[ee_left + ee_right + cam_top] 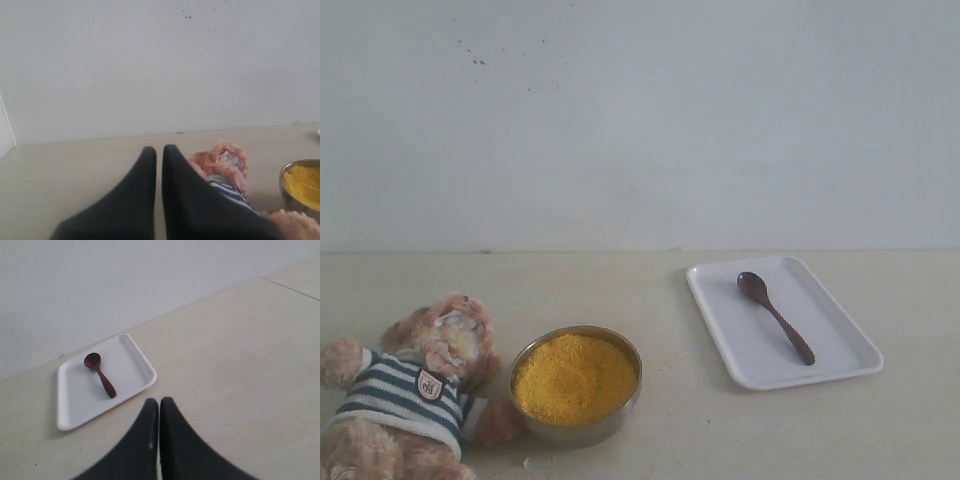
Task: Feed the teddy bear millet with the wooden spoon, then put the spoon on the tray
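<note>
Right wrist view: R fingers (pixel 172 440) together, spoon (pixel 100 375) on tray (pixel 130 365); left's: L fingers (pixel 185 200) together, bear (pixel 225 160), millet (pixel 302 185).

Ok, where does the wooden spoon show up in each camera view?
Exterior view: the wooden spoon lies diagonally on the tray, right of the millet bowl.
Left wrist view: not in it; the teddy bear and millet bowl show instead.
Right wrist view: the wooden spoon is on the tray, beyond the shut right gripper.
Shared landmark: the tray, in the exterior and right wrist views.
</note>
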Robot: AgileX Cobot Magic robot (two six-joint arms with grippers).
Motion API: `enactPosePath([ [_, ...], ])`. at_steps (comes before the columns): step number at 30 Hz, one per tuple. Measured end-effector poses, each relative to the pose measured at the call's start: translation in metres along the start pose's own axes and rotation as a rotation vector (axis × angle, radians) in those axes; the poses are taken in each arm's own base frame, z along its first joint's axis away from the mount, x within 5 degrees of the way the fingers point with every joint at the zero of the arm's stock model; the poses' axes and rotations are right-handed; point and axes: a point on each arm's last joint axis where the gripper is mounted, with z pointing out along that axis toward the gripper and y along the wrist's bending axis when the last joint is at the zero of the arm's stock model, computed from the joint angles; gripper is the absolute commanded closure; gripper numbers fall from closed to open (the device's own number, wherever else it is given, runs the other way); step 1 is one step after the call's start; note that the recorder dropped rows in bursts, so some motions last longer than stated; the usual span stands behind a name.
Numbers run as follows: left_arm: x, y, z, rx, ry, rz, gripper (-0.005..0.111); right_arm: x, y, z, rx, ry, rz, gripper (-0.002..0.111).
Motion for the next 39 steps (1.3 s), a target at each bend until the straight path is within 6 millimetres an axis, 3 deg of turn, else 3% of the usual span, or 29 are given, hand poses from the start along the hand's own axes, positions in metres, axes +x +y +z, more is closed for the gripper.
enactPosePath([
  [3,0.018,-0.001,0.003,-0.006,0.009,-0.039,0.103,0.0,0.0,0.0,0.0,0.0,0.0,0.108],
  [6,0.023,-0.001,0.004,-0.005,0.03,-0.077,0.103,0.0,0.0,0.0,0.0,0.0,0.0,0.108],
  [13,0.046,-0.005,0.001,0.019,0.268,-0.145,0.103,0.0,0.0,0.0,0.0,0.0,0.0,0.108],
  [34,0.047,-0.005,0.0,0.02,0.285,-0.15,0.103,0.0,0.0,0.0,0.0,0.0,0.0,0.108],
  [39,0.047,-0.005,0.0,0.02,0.286,-0.15,0.103,0.007,-0.002,0.0,-0.002,0.082,-0.208,0.108],
])
